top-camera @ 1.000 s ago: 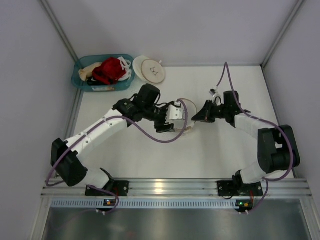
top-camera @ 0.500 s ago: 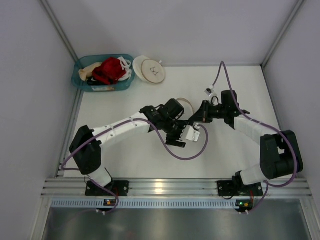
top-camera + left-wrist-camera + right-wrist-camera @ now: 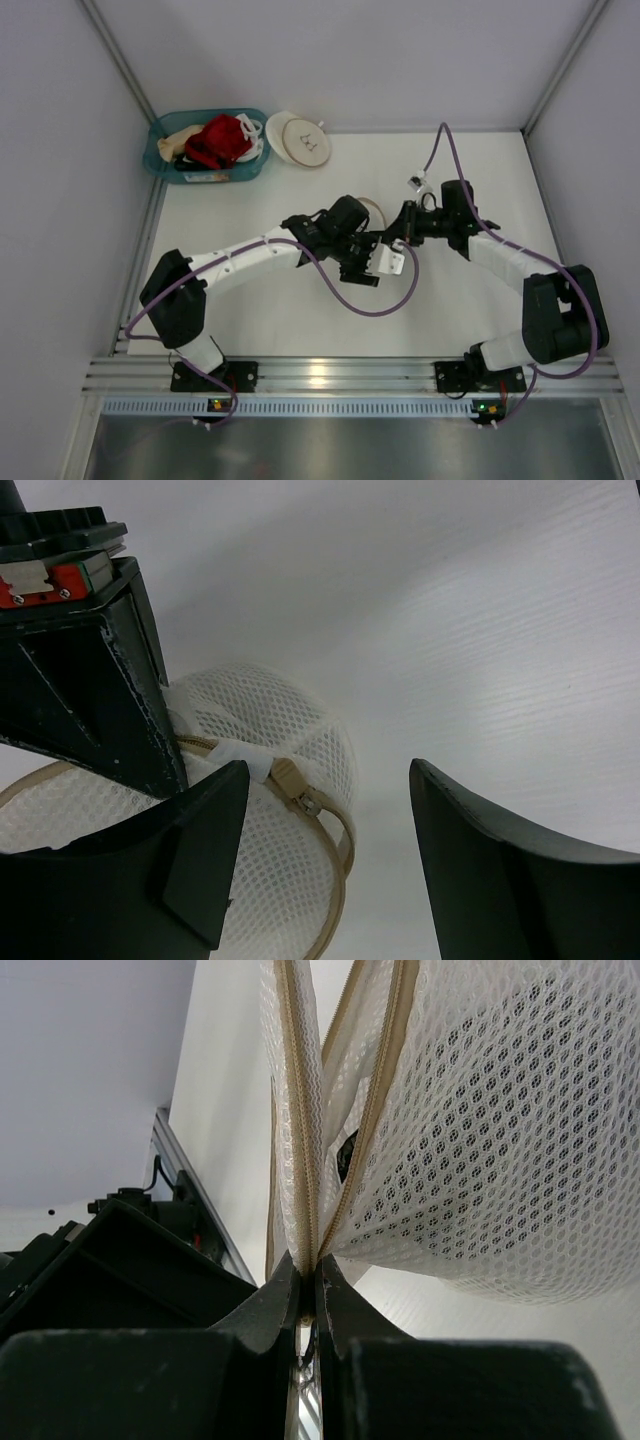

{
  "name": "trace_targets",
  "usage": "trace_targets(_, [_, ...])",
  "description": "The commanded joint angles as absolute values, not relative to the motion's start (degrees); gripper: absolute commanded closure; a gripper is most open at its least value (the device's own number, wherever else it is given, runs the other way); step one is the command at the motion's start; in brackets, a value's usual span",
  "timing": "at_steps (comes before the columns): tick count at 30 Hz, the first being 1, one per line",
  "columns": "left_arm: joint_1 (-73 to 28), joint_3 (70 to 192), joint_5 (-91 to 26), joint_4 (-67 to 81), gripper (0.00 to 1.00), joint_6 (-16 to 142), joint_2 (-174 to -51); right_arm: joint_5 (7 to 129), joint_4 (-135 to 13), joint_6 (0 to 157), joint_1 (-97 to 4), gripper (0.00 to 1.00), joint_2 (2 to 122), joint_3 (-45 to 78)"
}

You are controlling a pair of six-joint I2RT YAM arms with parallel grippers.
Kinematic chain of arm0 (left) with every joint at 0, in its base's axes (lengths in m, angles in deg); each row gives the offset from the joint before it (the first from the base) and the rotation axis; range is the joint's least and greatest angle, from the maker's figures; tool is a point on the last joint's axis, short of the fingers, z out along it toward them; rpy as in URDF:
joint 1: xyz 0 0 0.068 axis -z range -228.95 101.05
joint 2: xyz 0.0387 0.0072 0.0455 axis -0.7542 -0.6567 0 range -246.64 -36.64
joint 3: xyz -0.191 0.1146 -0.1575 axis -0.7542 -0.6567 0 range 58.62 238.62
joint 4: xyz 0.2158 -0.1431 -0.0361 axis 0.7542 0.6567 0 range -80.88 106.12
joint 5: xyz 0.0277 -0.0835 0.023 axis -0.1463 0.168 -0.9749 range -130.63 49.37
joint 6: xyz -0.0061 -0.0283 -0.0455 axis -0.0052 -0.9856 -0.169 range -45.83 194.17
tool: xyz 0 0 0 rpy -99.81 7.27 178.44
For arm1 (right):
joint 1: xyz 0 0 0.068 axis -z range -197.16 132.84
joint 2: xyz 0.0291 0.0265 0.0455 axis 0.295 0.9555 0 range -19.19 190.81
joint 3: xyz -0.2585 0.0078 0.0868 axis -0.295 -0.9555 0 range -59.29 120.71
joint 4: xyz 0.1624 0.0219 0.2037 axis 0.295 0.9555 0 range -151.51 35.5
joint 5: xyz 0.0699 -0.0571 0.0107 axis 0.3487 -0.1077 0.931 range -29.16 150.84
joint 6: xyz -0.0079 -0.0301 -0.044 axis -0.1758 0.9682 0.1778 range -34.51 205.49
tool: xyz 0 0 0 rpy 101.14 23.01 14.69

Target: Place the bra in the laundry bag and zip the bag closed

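The laundry bag (image 3: 480,1110) sits near the centre of the table (image 3: 450,180), tipped on edge. In the right wrist view its rim zip runs from 6 toward 12 o'clock, and the two tapes part higher up around something dark. The right gripper (image 3: 310,1282) is pressed together on that rim at 6 o'clock, pinching the bag. The left gripper (image 3: 328,780), at 9 o'clock of it overhead, has its jaws spread around the zip pull (image 3: 300,795).
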State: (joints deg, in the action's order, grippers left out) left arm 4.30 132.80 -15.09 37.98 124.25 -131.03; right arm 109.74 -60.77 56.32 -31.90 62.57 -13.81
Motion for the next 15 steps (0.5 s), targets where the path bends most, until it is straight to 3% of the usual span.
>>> trace_targets(1, [4.31,131.58,-15.49,33.55,0.29,125.84,-130.94,111.11,-62.74,56.14,-33.07,1.0,60.09,-13.23])
trace_targets(5, [4.31,129.99,-15.84,33.55,0.31,127.69,-131.3,111.64,-62.65,55.96,-32.98,1.0,60.44,-12.88])
trace_targets(9, [4.31,127.1,-15.49,33.73,0.45,129.45,-128.93,111.64,-61.95,56.84,-32.98,1.0,60.97,-11.66])
trace_targets(15, [4.22,124.28,-11.37,36.27,0.56,130.94,-123.05,111.29,-61.68,57.81,-33.07,1.0,61.67,-10.77])
